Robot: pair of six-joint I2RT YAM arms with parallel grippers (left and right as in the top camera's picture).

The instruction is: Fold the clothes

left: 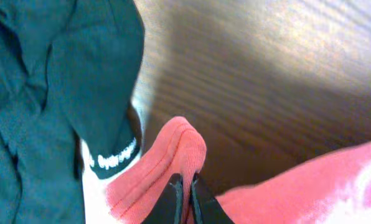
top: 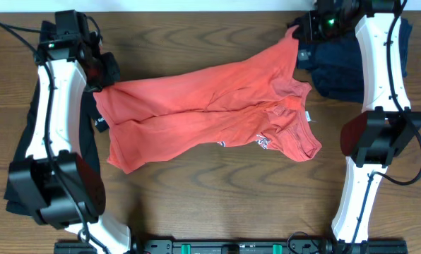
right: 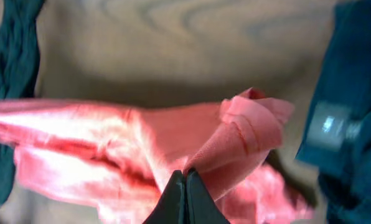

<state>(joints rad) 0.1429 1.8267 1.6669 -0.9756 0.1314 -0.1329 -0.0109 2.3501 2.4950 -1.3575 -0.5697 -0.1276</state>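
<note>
Stretching across the middle of the table, the T-shirt lies drawn out between both arms. The left gripper is clenched on a fold of it near the far left corner, and the right gripper is pinched tight on another near the far right corner. A black garment lies along the left edge, and a navy one sits in the far right corner.

The left claw sits at the bottom edge, its two dark fingers pinched together on a raised fold of a coral-red garment. More of that cloth spreads away to the claw's right. Left of the claw lies a black garment, its banded edge bearing small white lettering and touching the red fold. Beyond the claw stretches bare wood-grain table.
</note>
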